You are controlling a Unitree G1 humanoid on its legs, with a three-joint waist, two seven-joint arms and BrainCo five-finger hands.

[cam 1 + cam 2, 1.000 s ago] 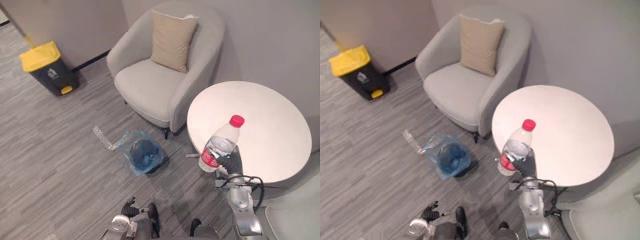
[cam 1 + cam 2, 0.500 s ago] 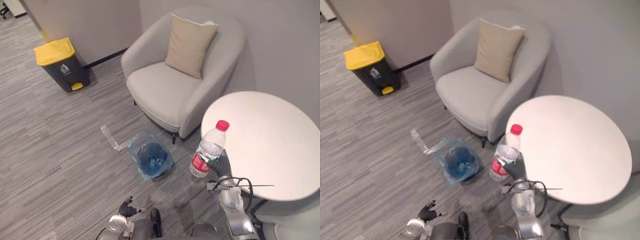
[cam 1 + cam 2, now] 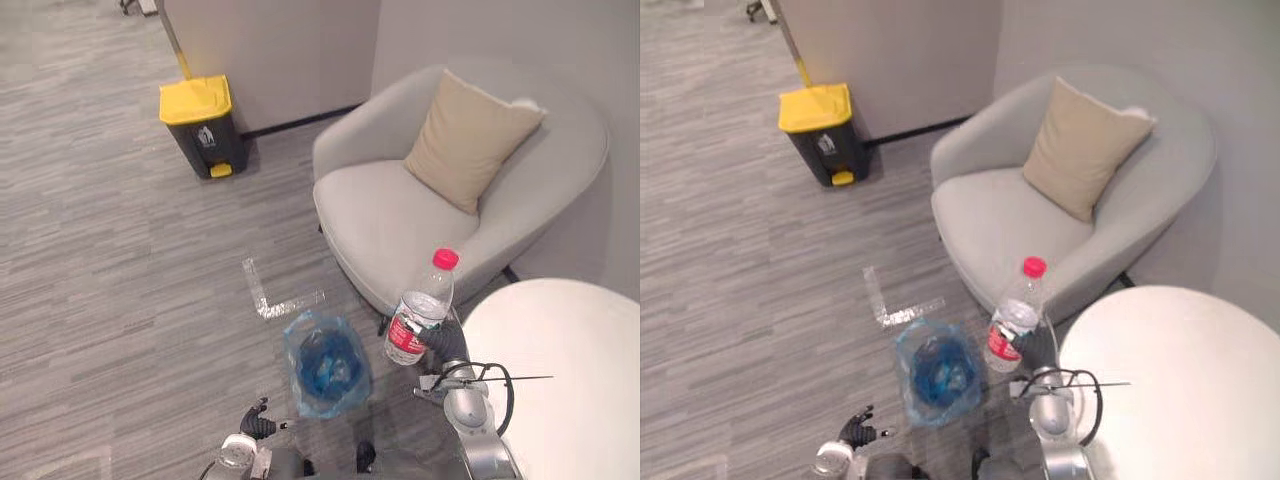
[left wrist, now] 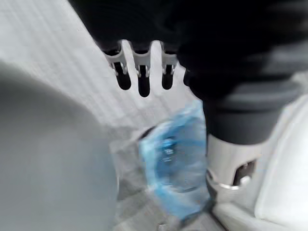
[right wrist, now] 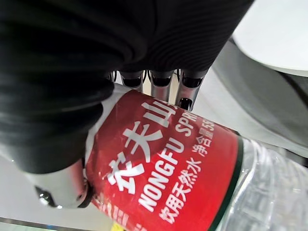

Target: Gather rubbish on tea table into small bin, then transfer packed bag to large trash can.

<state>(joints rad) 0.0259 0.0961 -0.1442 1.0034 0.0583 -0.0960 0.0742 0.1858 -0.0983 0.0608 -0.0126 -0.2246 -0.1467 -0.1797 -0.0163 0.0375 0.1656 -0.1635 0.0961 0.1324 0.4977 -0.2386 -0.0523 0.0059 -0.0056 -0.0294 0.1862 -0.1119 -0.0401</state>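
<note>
The step in hand is the gathering of rubbish: the right robot hand (image 3: 443, 342) is closed round the lower part of a plastic bottle (image 3: 420, 308) with a red cap and red label, holding it upright in the air. The bottle hangs off the edge of the round white table (image 3: 570, 380), in front of the grey armchair (image 3: 390, 215), and just beside the small bin (image 3: 327, 368) lined with a blue bag (image 3: 300, 395), which stands on the floor. It is not yet over the bin's mouth.

By my reading, the next move calls for carrying the bottle sideways until it is above the opening, lowering it, and only then loosening the grip, since an upright bottle let go at the rim could tip the light bin or fall outside. The bag transfer to the large trash can (image 3: 203, 125) with the yellow lid, well apart by the wall, is not yet begun.

The head views give the layout: bin, table, chair and trash can together. The right wrist view adds the grip itself, with fingers (image 5: 185, 91) wrapped against the red label. The left wrist view shows the left robot hand (image 3: 255, 420) low by the robot's side, its fingers (image 4: 139, 72) straight and holding nothing, with the blue bag beyond them.
</note>
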